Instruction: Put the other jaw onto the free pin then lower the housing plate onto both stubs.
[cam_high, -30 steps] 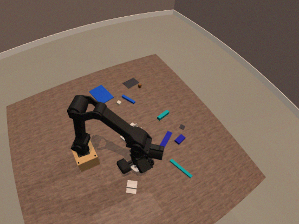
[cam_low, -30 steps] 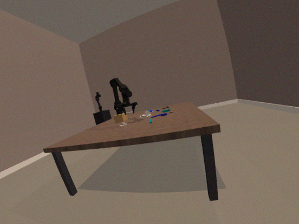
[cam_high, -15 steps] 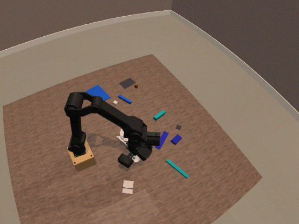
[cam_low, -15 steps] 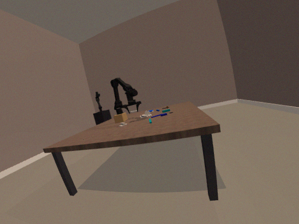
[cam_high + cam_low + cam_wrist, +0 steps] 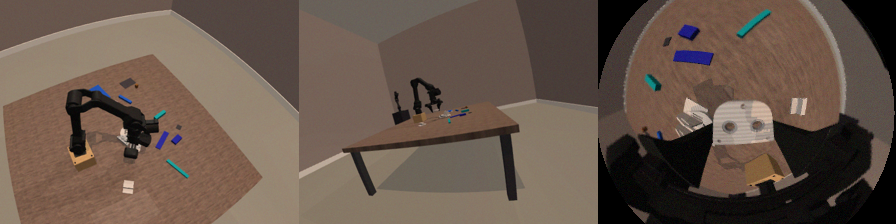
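Note:
The housing plate is light grey with two large holes. My gripper is shut on it, a fingertip at each side, and holds it above the table. The white gripper assembly lies on the table below; in the top view the wrist hides much of it, and in the wrist view it is left of the plate, partly behind a finger. The plate is apart from it. The jaws, pins and stubs are too small or hidden to tell how they sit.
A white ribbed block stands nearer the front. The arm stands on a wooden block. Navy blocks and teal bars lie to the right; a blue sheet lies behind.

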Tool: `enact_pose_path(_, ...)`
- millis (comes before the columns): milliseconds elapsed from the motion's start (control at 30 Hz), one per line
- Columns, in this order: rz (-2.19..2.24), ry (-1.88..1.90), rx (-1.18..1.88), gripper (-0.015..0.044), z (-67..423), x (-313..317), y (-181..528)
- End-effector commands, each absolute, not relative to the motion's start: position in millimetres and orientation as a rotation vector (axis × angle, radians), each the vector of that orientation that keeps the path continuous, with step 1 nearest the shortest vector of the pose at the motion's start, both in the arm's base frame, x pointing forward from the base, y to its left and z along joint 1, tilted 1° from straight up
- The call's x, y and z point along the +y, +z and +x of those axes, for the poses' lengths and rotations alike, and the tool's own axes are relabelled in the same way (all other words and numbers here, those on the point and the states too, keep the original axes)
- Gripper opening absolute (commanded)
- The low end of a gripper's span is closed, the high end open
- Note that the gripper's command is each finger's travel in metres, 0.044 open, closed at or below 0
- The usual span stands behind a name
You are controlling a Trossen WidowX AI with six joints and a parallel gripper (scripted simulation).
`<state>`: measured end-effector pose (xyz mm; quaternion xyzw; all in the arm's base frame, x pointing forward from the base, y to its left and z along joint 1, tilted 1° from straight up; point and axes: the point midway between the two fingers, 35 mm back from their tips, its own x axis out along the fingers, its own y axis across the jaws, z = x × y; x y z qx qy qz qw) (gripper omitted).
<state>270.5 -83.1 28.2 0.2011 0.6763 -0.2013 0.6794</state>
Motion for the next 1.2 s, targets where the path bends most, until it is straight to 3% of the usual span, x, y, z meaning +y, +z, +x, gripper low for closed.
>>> enact_pose_path(0,0.373,-0.364,1.534,0.0351,273,-70,28)
enact_pose_path(1167,-0.337,0.357,1.535,0.0351,271,35,28)
